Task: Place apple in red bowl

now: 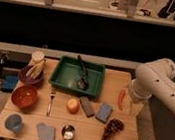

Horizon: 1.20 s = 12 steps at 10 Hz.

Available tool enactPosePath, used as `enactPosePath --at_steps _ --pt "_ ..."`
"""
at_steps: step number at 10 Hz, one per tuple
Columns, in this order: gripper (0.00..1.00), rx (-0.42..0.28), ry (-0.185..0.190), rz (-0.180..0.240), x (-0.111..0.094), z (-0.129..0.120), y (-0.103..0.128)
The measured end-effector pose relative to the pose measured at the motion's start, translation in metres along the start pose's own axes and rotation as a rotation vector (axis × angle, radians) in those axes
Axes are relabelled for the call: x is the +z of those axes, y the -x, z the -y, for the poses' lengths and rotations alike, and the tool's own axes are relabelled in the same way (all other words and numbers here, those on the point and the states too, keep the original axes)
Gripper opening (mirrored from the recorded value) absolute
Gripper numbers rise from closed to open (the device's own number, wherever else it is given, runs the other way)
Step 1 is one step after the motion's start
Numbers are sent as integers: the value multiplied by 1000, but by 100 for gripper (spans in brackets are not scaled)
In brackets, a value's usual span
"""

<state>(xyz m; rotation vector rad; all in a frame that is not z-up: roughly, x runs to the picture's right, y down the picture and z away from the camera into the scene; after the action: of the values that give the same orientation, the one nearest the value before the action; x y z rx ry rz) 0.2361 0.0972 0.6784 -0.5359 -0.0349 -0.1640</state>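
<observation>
The apple (73, 105) is a small orange-yellow fruit sitting on the wooden table (27, 131), near its middle. The red bowl (24, 96) stands at the table's left side, left of the apple, with a fork (51, 101) between them. The white arm (155, 82) hangs over the table's right edge. My gripper (135, 109) points down at that right edge, well to the right of the apple and apart from it.
A green tray (77, 76) with a dark utensil stands at the back. A purple bowl with bananas (33, 71) is at back left. A red chili (121, 98), grapes (112, 129), grey and blue blocks, a blue cup (13, 122), a small tin and a cloth lie around.
</observation>
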Motion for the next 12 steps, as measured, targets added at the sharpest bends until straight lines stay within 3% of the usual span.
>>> enactPosePath --at_steps 2,5,9,12 --pt "80 -59 -7 6 -3 3 10" --pt "80 -169 -20 22 -7 12 49" --pt "80 -256 -34 27 -9 16 65" --pt "80 -353 -46 41 -9 22 111"
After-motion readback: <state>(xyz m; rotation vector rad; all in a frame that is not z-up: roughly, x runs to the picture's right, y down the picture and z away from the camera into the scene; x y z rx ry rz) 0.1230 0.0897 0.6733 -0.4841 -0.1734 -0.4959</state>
